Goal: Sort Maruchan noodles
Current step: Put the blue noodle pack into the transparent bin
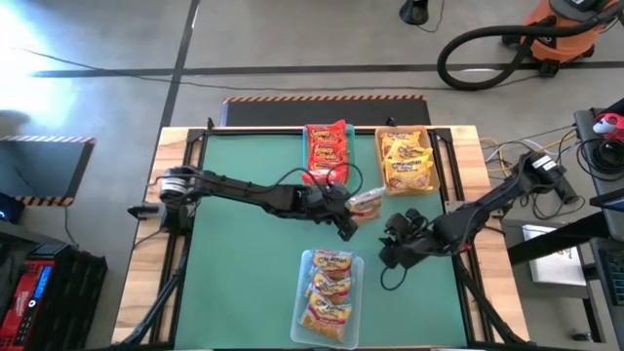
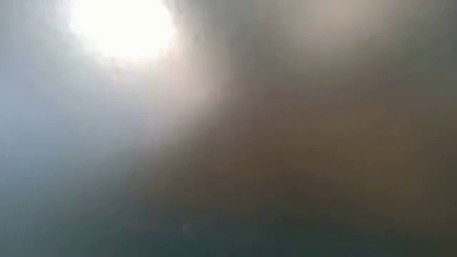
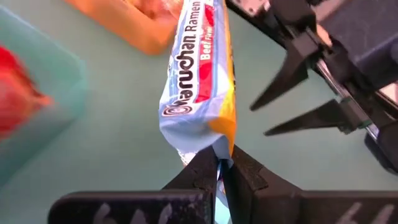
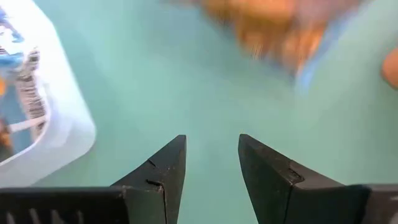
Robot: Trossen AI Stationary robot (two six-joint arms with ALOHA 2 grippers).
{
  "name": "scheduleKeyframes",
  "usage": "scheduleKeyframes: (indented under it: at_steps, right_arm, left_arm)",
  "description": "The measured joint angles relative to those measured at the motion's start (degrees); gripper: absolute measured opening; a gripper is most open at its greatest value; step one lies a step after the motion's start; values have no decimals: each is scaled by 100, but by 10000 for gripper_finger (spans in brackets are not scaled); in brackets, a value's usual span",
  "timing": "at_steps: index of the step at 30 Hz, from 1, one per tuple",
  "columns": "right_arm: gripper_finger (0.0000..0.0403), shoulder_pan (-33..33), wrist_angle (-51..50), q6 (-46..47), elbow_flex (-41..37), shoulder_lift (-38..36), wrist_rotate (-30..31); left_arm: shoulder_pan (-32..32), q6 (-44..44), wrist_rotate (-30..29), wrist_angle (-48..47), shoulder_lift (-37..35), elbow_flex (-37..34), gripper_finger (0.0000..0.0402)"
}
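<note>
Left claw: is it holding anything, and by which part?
Yes. The left claw is shut on a Maruchan noodle packet, pinching the packet's end seam. The right claw is open, holding nothing.

High view straight down on table (image 1: pixel 244 273); wrist views close — low view blurred.

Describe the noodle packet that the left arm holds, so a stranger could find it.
Above the green table, in front of the gap between the red bin and the yellow bin, is one loose packet, held in the air. The left gripper is shut on its edge; every other packet lies in a bin.
</note>
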Motion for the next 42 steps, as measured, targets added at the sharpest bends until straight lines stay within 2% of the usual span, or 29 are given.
scheduleKeyframes:
  at_steps: [5,9,12,19,22,27,32,36,42]
  right_arm:
    - [138,207,-17,103,-4,-57,-16]
    - [139,318,-25,185,-24,49,-16]
    - [139,344,-18,188,-37,120,-24]
    - [139,342,-10,111,-50,168,-23]
    - [139,342,-1,22,-49,168,-19]
    - [138,342,10,-29,-48,168,-7]
    - [138,342,33,-20,-50,166,-7]
    - [139,344,54,107,-50,164,-49]
    - [139,344,286,155,-50,161,-53]
  left_arm:
    - [-39,55,-143,-791,-574,0,0]
    - [-339,-100,-64,-1445,-1116,4,0]
    - [-704,-240,104,-1880,-1451,-1,0]
    - [-1894,-320,319,-1934,-2075,0,0]
    - [-2300,-348,299,-1991,-2030,-8,0]
    - [-2624,-540,291,-1685,-1702,-13,0]
    - [-2664,-494,764,-1045,-1397,-15,0]
    - [-2679,-490,1188,-932,-1186,-15,0]
    - [-2745,-159,1248,-932,-834,-39,0]
